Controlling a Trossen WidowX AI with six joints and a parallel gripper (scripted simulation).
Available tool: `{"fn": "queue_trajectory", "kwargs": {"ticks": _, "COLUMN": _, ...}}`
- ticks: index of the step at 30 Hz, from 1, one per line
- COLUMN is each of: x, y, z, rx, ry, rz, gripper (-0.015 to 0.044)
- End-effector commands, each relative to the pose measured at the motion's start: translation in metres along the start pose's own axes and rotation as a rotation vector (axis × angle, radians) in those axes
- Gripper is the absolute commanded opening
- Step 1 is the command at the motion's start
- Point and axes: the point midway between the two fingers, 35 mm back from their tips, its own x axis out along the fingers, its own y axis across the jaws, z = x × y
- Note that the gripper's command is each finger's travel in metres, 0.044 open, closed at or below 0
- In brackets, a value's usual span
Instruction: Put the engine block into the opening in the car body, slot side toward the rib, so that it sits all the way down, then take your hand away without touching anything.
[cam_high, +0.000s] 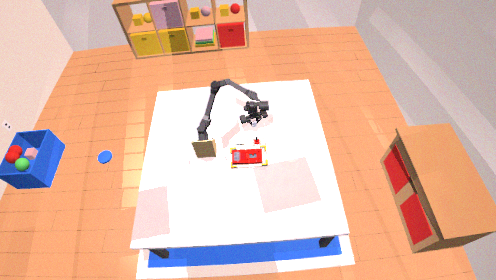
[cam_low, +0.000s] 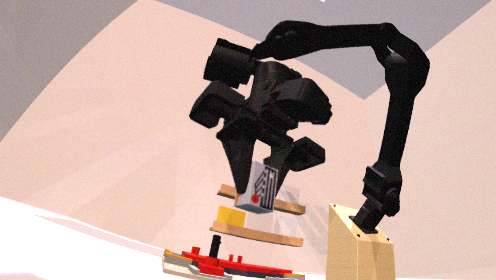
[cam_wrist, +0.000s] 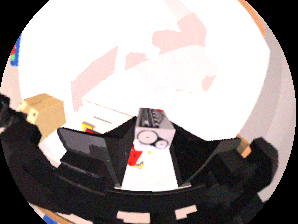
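The engine block (cam_high: 254, 124) (cam_low: 256, 190) (cam_wrist: 155, 131) is a small grey block. The exterior view shows a face with black and white ribbing and a red dot; the wrist view shows a face with two round outlines. My gripper (cam_low: 259, 193) (cam_wrist: 151, 120) is shut on it, one finger on each side, and holds it above the table, slightly tilted. The car body (cam_high: 244, 156) (cam_low: 255, 267) (cam_wrist: 134, 158), red with yellow and white corners, lies on the table, nearer the front than the gripper in the top view. In the wrist view a finger hides much of it. The opening cannot be made out clearly.
A small red piece with a black post (cam_high: 256, 141) (cam_low: 215, 246) stands at the car body's back edge. The arm's wooden base (cam_high: 204, 148) (cam_low: 342, 245) (cam_wrist: 45, 115) stands left of the car body in the top view. Wall shelves (cam_low: 260, 235) show behind in the exterior view.
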Motion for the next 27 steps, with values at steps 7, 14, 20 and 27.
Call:
{"fn": "queue_trajectory", "kwargs": {"ticks": 7, "x": -0.033, "y": 0.003, "z": 0.006, "rx": -0.011, "ry": 0.002, "rz": -0.007, "gripper": 0.0000}}
{"fn": "queue_trajectory", "kwargs": {"ticks": 14, "x": -0.041, "y": 0.005, "z": 0.008, "rx": 0.002, "ry": -0.001, "rz": -0.008, "gripper": 0.0000}}
{"fn": "queue_trajectory", "kwargs": {"ticks": 20, "x": -0.035, "y": 0.004, "z": 0.010, "rx": 0.177, "ry": -0.001, "rz": -0.008, "gripper": 0.0000}}
{"fn": "queue_trajectory", "kwargs": {"ticks": 27, "x": -0.032, "y": 0.004, "z": 0.010, "rx": 0.418, "ry": -0.002, "rz": -0.008, "gripper": 0.0000}}
